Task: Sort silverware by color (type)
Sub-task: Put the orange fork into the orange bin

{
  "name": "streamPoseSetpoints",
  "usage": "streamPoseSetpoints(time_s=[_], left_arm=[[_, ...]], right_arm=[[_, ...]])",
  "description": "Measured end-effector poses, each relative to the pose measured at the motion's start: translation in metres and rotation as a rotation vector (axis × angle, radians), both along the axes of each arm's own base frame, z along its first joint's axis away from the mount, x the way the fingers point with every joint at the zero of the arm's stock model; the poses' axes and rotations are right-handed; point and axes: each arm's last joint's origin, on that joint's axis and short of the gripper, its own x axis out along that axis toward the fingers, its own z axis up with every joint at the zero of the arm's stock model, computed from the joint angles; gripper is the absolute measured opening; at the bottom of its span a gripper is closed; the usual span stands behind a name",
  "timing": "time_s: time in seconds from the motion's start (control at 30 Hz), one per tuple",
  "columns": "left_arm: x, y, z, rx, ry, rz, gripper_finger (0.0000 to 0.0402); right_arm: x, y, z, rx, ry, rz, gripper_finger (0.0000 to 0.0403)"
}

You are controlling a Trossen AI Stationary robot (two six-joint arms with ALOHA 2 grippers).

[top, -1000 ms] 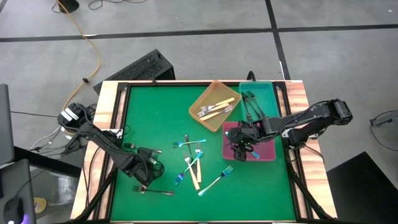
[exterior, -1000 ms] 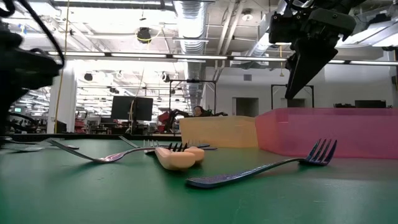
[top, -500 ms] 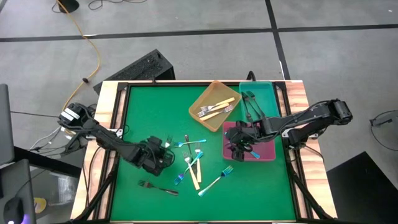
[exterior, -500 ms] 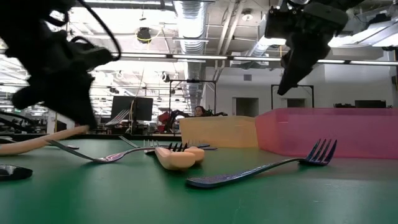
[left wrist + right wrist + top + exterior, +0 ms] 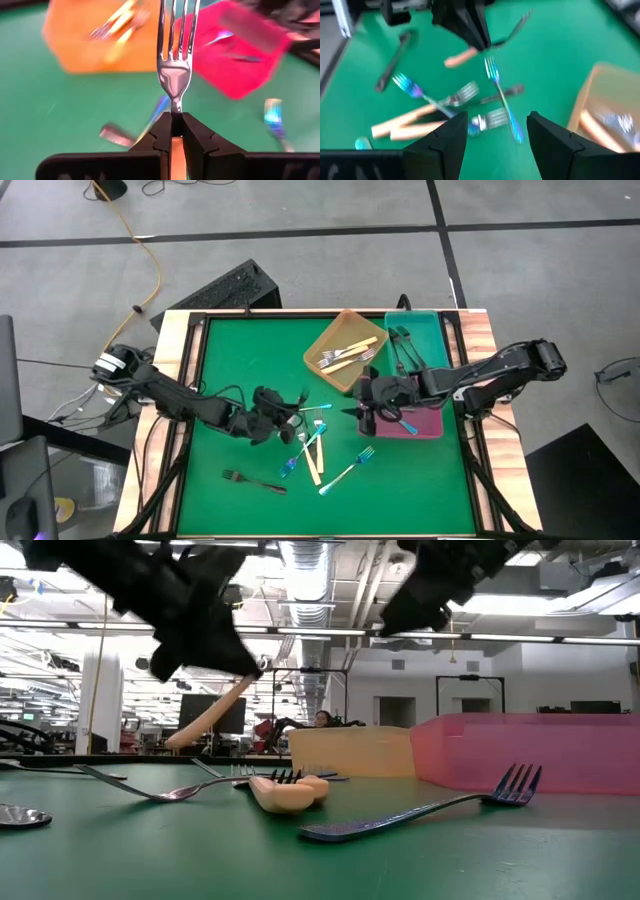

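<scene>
My left gripper [image 5: 283,412] hangs above the middle of the green mat, shut on a cream-handled fork [image 5: 175,65] whose silver tines stick out ahead of the fingers. My right gripper [image 5: 358,410] is open with nothing between its fingers [image 5: 492,132], by the pink tray's left edge [image 5: 366,392]. Loose silverware lies flat on the mat: blue forks [image 5: 345,473], cream-handled forks [image 5: 312,455] and two black pieces [image 5: 250,480]. My left gripper pinches the fork's neck [image 5: 175,106], where the silver meets the cream handle, between its two fingers. The handle hangs down beneath the fingers toward the table's left. The fingers lie across the fork, slanting down from the table's left. The fork is lifted clear.
At the far right the orange tray [image 5: 322,340] holds cream-handled forks, the teal tray [image 5: 430,330] black ones, and the pink tray a blue one. The mat's left part [image 5: 230,370] has free room. Wooden rails edge the table.
My left gripper has risen and swung from the near left of the mat toward its middle, rolling its wrist, with the cream-handled fork carried clear of the mat. My right gripper has tipped up from over the pink tray and shifted slightly toward the table's left, staying open.
</scene>
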Motion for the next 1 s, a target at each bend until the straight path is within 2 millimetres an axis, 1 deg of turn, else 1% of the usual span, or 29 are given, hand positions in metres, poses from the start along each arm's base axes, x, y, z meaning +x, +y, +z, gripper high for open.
streamPoseSetpoints(time_s=[0.1,0.23,0.33,0.4,0.47,0.53,0.6,0.73,0.8,0.9,1.0], left_arm=[[0.003,0.000,0.019,0.053,-0.076,-0.089,0.0010],[0.003,0.000,0.045,0.132,-0.211,-0.167,0.0010],[0.005,-0.002,0.061,0.182,-0.355,-0.266,0.0010],[0.004,-0.003,0.066,0.204,-0.439,-0.325,0.0010],[0.003,-0.003,0.068,0.237,-0.470,-0.386,0.0010],[0.003,-0.003,0.069,0.280,-0.488,-0.440,0.0010],[0.003,-0.004,0.073,0.324,-0.518,-0.480,0.0010],[0.001,-0.006,0.086,0.431,-0.643,-0.554,0.0011],[0.001,-0.006,0.091,0.479,-0.690,-0.593,0.0011],[0.001,-0.001,0.093,0.503,-0.706,-0.586,0.0011],[0.003,0.003,0.091,0.507,-0.682,-0.577,0.0011]], right_arm=[[0.005,0.001,0.005,-0.028,-0.070,0.027,0.0224],[0.010,0.002,0.012,-0.054,-0.161,0.047,0.0224],[0.016,0.003,0.016,-0.080,-0.243,0.064,0.0224],[0.019,0.004,0.021,-0.097,-0.303,0.073,0.0224],[0.025,0.005,0.024,-0.114,-0.368,0.079,0.0224],[0.026,0.006,0.021,-0.129,-0.366,0.099,0.0224],[0.030,0.006,0.023,-0.125,-0.413,0.116,0.0224],[0.034,0.008,0.020,-0.117,-0.431,0.139,0.0224],[0.040,0.010,0.019,-0.104,-0.477,0.162,0.0224],[0.043,0.013,0.015,-0.098,-0.490,0.178,0.0224],[0.048,0.015,0.013,-0.094,-0.523,0.195,0.0224]])
